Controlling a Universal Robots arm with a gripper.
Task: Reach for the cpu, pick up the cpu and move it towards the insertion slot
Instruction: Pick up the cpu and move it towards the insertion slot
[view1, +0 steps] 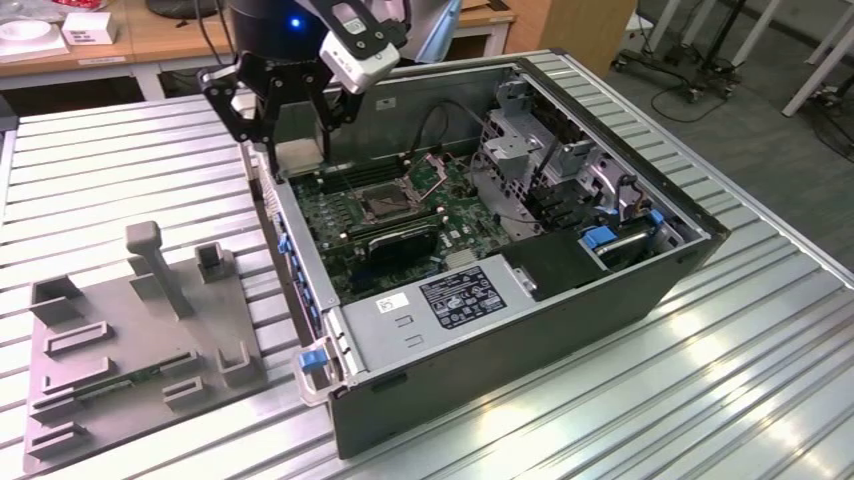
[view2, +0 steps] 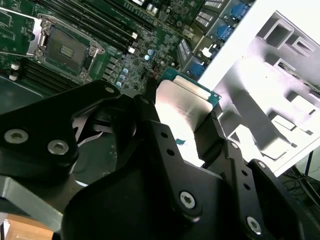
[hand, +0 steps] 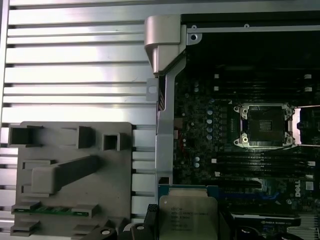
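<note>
The hand (view2: 176, 120), built of matte black plates studded with bright screw heads, is closed on the cpu (view2: 189, 105), its fingers (view2: 209, 135) pressing the chip's opposite edges. The cpu is a flat square with a dull silvery metal lid on a thin blue-green rim. It hangs in the air, touching nothing but the hand. In the first wrist view it sits over the edge of the green motherboard (hand: 200, 125), just inside the smooth grey wall of the computer case (hand: 165, 60). Farther in lies the insertion slot (hand: 264, 125), a square bright-metal frame around a dark centre, set among long black memory slots and well apart from the chip. Outside the case, a grey moulded holder tray (hand: 75, 175) with blocky posts and rectangular recesses rests on the ribbed aluminium bench (hand: 75, 60).
</note>
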